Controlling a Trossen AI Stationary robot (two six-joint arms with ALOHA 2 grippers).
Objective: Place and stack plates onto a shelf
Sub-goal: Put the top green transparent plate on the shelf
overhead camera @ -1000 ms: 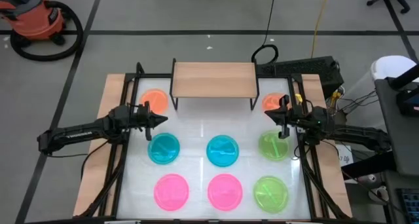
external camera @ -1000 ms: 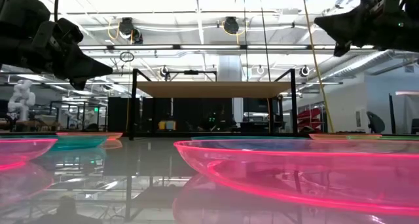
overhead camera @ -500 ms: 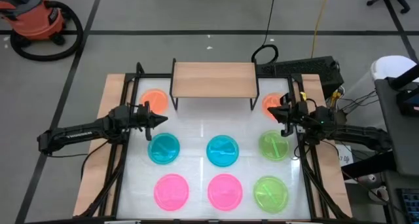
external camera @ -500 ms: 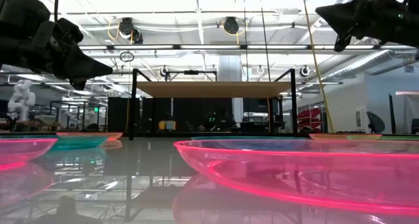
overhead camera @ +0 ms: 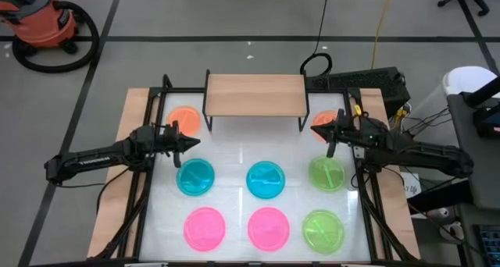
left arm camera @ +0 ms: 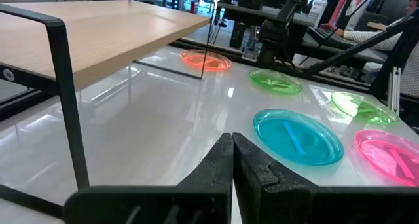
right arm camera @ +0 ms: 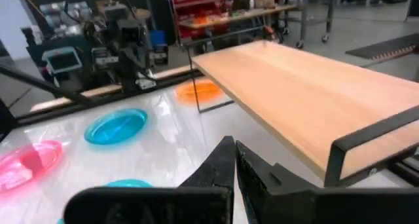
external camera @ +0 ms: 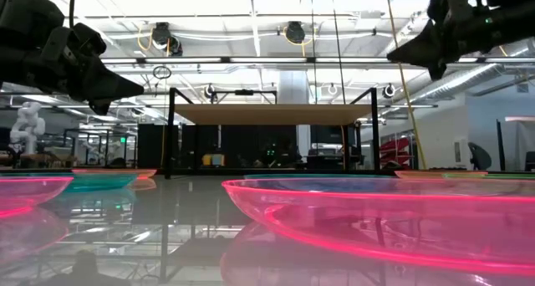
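From above, the small light-wood shelf on black legs (overhead camera: pixel 255 94) is seen bare at the table's far edge, the translucent coloured plastic plates (overhead camera: pixel 266 179) spread before it. Wrist views: the left gripper (left arm camera: pixel 232 160) and right gripper (right arm camera: pixel 234 160) are pressed together, empty.

An orange-and-black shop vacuum (overhead camera: pixel 41 19) with a looped black hose (overhead camera: pixel 58 58) stands on the grey floor, well off the white table's (overhead camera: pixel 234 154) far left corner.

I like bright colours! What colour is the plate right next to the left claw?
Teal plate, clearest in the high view.
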